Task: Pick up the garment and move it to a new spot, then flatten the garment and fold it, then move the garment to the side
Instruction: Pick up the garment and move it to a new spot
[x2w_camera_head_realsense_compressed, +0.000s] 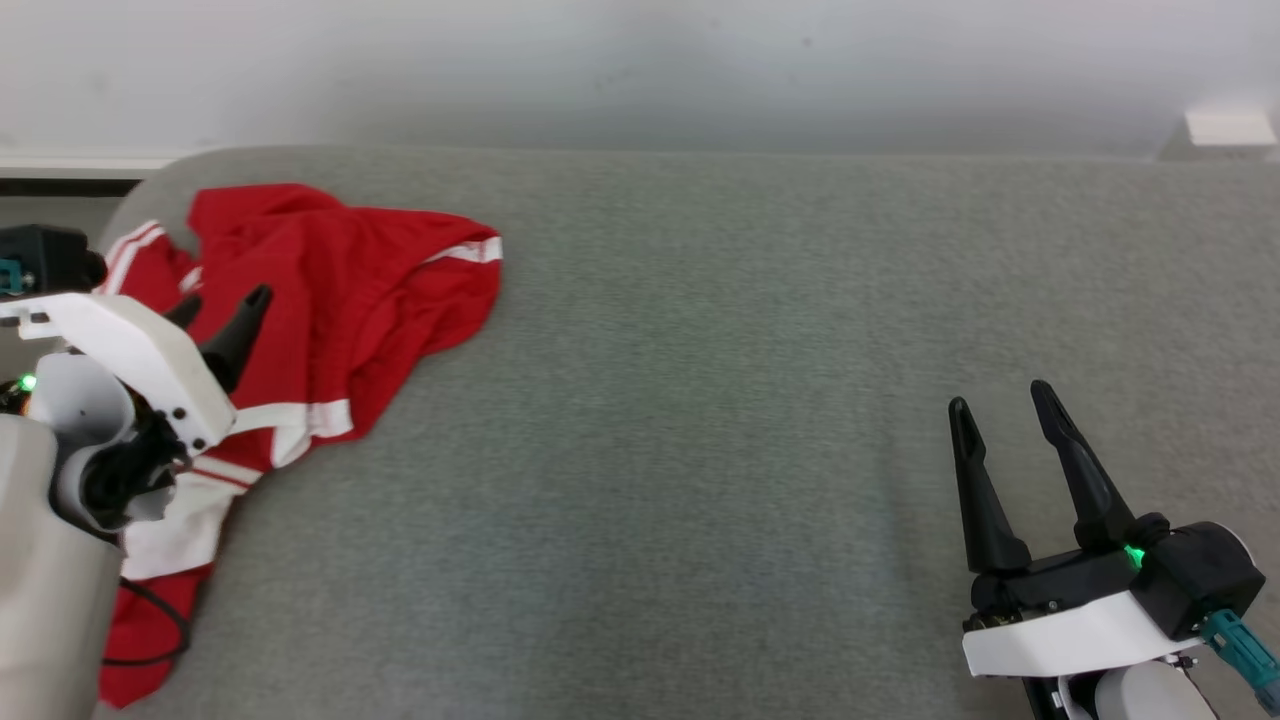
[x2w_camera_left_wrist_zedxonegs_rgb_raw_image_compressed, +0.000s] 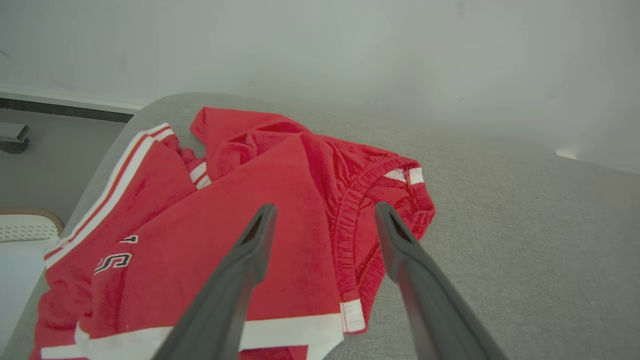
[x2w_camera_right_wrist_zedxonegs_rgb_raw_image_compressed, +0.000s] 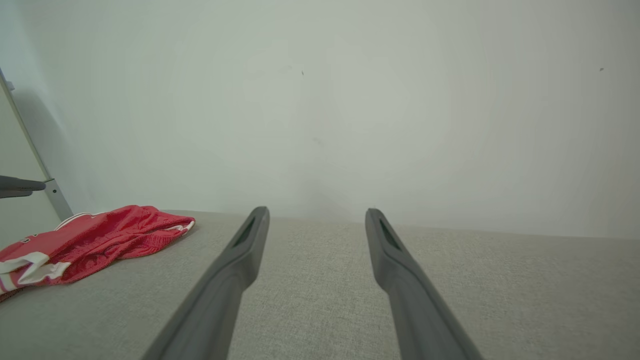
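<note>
The red garment (x2w_camera_head_realsense_compressed: 370, 290) lies crumpled at the far-left corner of the grey cushion (x2w_camera_head_realsense_compressed: 700, 420), its near edge hidden behind the left arm (x2w_camera_head_realsense_compressed: 50, 580). The left gripper (x2w_camera_head_realsense_compressed: 226, 300) hangs over it, spread wide and empty. The right gripper (x2w_camera_head_realsense_compressed: 1000, 398), likewise spread and empty, stands well apart.

A red garment (x2w_camera_head_realsense_compressed: 340, 290), seemingly a sports jersey, lies crumpled at the far left corner of a grey cloth-covered tabletop (x2w_camera_head_realsense_compressed: 750, 450). It is unfolded and loosely heaped, its layers overlapping in deep creases. Its hems carry white bands (x2w_camera_left_wrist_zedxonegs_rgb_raw_image_compressed: 280, 327), and thin white stripes (x2w_camera_left_wrist_zedxonegs_rgb_raw_image_compressed: 107, 192) run along the side nearest the tabletop's left edge. On the front, white lettering (x2w_camera_left_wrist_zedxonegs_rgb_raw_image_compressed: 112, 261) outlined in black shows partly; only an S can be read. A gathered seam (x2w_camera_left_wrist_zedxonegs_rgb_raw_image_compressed: 350, 215) curves across the upper layer. The cloth spreads from the corner along the tabletop's left edge and may hang slightly over it.
</note>
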